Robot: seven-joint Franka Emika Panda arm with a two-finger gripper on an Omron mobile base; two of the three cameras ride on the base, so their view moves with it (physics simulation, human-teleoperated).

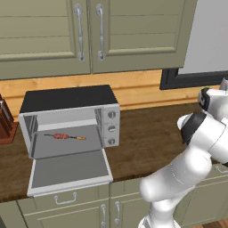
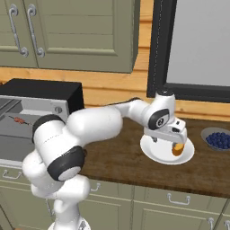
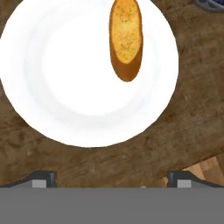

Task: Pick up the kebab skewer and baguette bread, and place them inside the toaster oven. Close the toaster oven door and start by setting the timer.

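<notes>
The baguette bread (image 3: 126, 37) lies on a white plate (image 3: 65, 78), golden-orange and stubby. My gripper (image 3: 111, 180) hovers above the plate's near rim, open, with nothing between its fingertips (image 3: 43, 178). In the right base view the gripper (image 2: 173, 140) hangs over the plate (image 2: 150, 152), just beside the baguette bread (image 2: 178, 149). The toaster oven (image 1: 67, 104) stands far to the left with its door (image 1: 69, 171) dropped flat. The kebab skewer (image 1: 64, 136) lies inside it on the rack.
A bowl of blueberries (image 2: 218, 138) sits right of the plate. A knife block (image 1: 4, 120) stands left of the oven. Upper cabinets (image 1: 89, 31) hang above the wooden counter (image 1: 147, 133), and a dark-framed window (image 2: 197, 45) is behind the plate.
</notes>
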